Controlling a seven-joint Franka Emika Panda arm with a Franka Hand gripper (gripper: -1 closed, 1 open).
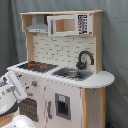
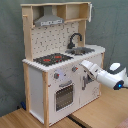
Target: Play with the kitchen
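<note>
A grey curtain hangs as the backdrop in both exterior views. In the second exterior view, a wooden table spans the foreground.

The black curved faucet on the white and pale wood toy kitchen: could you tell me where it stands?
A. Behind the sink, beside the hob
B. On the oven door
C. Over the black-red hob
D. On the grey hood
A: in both exterior views the black curved faucet rises at the back of the sink, with the black-red hob next to it on the countertop of the white and pale wood toy kitchen.
</note>
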